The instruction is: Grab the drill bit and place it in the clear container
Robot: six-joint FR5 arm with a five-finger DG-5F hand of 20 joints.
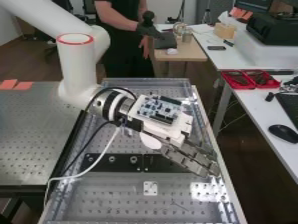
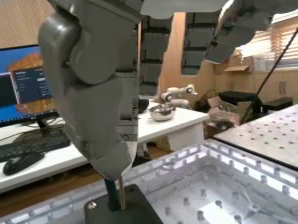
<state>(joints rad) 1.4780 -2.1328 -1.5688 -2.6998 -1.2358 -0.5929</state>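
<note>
drill bit, apparently, stands upright at the black block, just past the thumb tip of your robot hand, fingers straight and apart; your grasp should close across its length.

A bench top runs along the left of the long tray; to the right, across a gap, stands a desk. Inside the tray a bar lies crosswise, with a small plate in front of it. Over on the desk, the parts bins sit behind the mouse. Beyond the tray is a side table.
</note>
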